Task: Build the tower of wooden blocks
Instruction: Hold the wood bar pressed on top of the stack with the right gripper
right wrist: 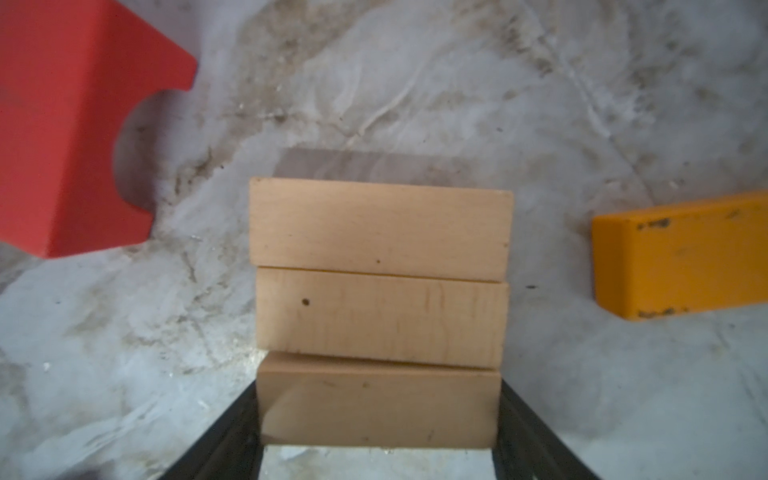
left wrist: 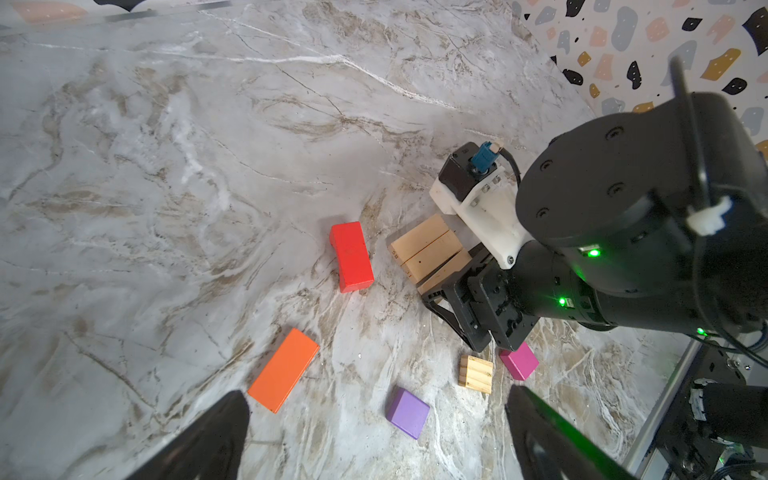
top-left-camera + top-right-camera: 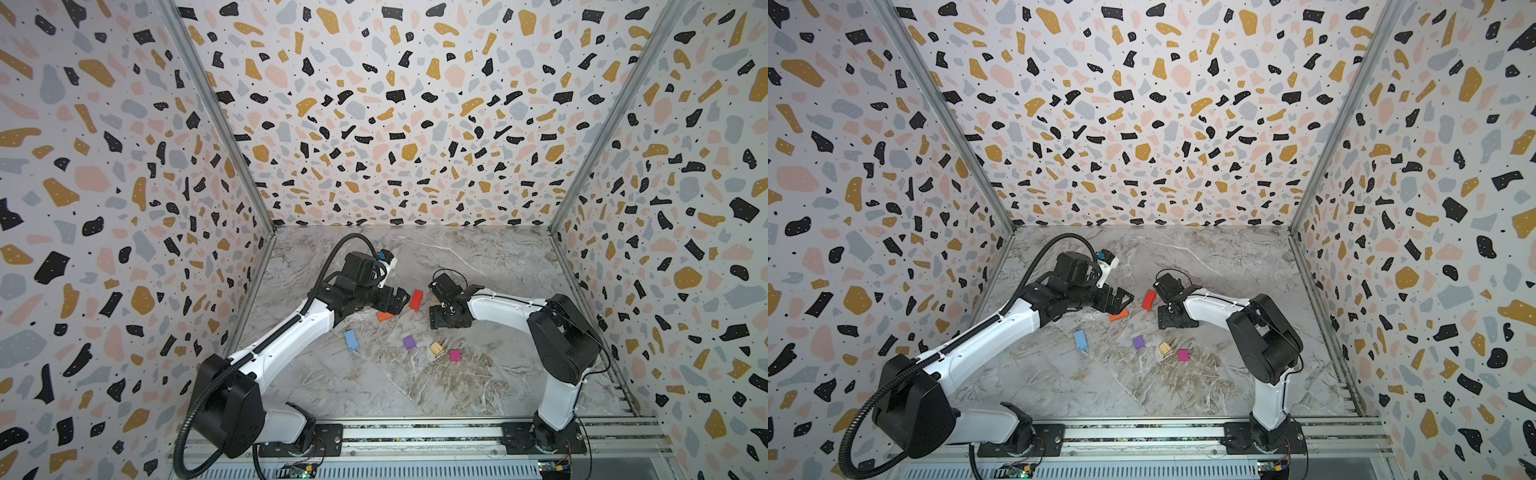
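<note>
Three tan blocks [image 1: 380, 270] are lying side by side on the table [image 3: 374, 386], and they are touching one another. The right gripper [image 1: 378, 390] is squeezing the end tan block [image 1: 378, 415], with one black finger pressing on each of its ends.

The left gripper [image 3: 397, 300] is hanging well above the table with its fingers wide apart and nothing between them. It is hovering near the orange block [image 2: 284, 368].

No tower is standing yet. All the pieces are lying flat near the middle of the table. The red block [image 2: 351, 257] (the one with a round bite cut out of it) is sitting just beside the tan ones. The light blue block [image 3: 351, 340] is lying off to the left side. The purple cube [image 2: 407, 411], the tan cube [image 2: 476, 374] and the magenta cube [image 2: 519, 361] are sitting close together nearer the front.

Here is what I am worrying about. The held block is rubbing against its neighbour, so lifting or sliding it could drag that one out of line and spoil the base. The fingers are only catching the ends, so the block could slip and fall. The two arms are also working close together, and a big swing could knock the red block or bump the other arm.
</note>
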